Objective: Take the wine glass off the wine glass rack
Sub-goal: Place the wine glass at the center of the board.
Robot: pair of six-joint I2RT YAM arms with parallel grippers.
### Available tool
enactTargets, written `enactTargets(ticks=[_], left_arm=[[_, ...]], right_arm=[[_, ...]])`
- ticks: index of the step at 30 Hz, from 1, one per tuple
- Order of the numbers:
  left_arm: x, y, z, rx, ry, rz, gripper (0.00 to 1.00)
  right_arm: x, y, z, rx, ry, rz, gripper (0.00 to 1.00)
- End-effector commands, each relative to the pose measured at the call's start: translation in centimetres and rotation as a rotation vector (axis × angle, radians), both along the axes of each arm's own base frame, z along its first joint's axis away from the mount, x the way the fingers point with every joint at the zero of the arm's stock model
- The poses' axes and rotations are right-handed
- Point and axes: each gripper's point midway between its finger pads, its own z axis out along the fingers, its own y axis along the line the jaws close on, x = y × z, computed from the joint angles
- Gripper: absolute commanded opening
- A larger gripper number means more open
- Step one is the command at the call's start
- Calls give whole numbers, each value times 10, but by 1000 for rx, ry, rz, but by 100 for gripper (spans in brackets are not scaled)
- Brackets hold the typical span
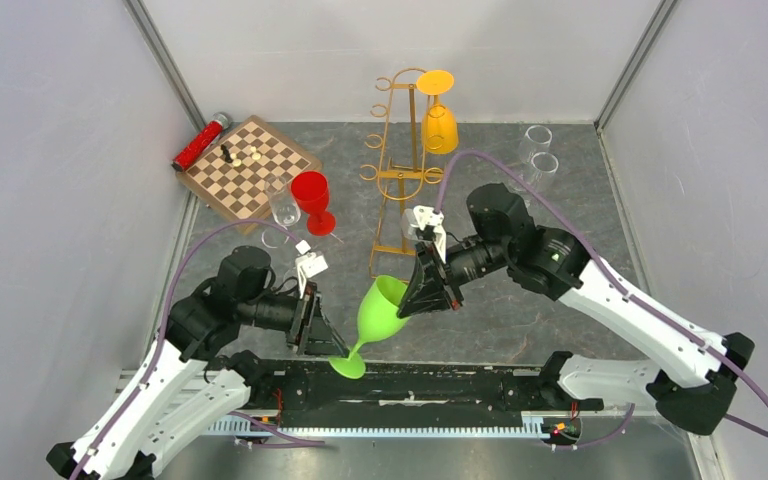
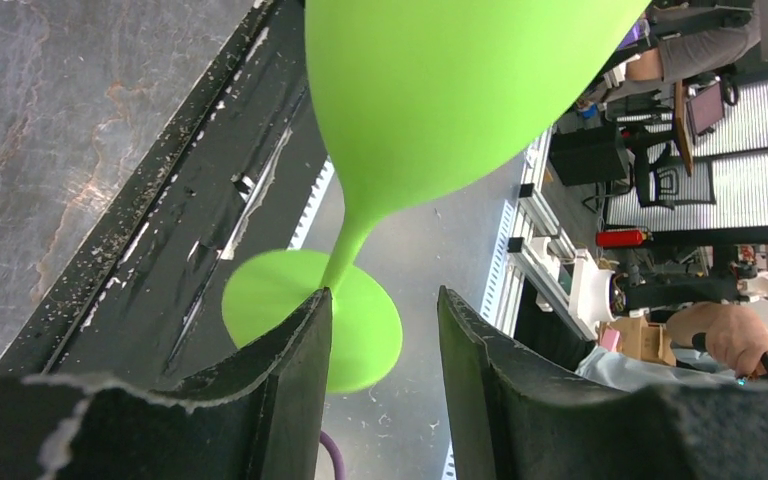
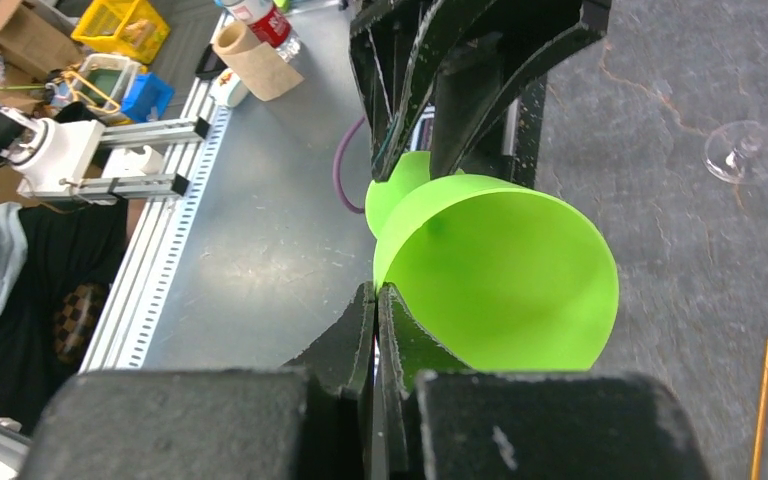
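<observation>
A green wine glass hangs tilted in the air between my two arms, bowl toward the right arm and foot toward the left. My right gripper is shut on the bowl's rim. My left gripper is open at the stem; the stem touches the tip of one finger while the other finger stands apart. The gold wine glass rack stands at the back centre, with a yellow wine glass hanging upside down on its right side.
A red glass and a clear glass stand left of the rack, by a chessboard and a red can. Two clear glasses are at the back right. The black base rail lies below the green glass.
</observation>
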Motion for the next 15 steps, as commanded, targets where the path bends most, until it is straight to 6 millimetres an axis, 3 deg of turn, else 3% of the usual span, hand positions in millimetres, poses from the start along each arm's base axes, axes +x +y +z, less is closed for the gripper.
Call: enactTargets(ticks=[1,7,15], left_arm=[[17,-3,12,-4,-106,36,50],[37,-3,8,43,-144,111,50],[45,-9,-2,54,-109,120,50]], right_arm=[[1,-16,-4,-17,-62,-76,0],[19,-35,-12,-95,-119,-256,0],[72,-72,-27,-294,-178,-617,0]])
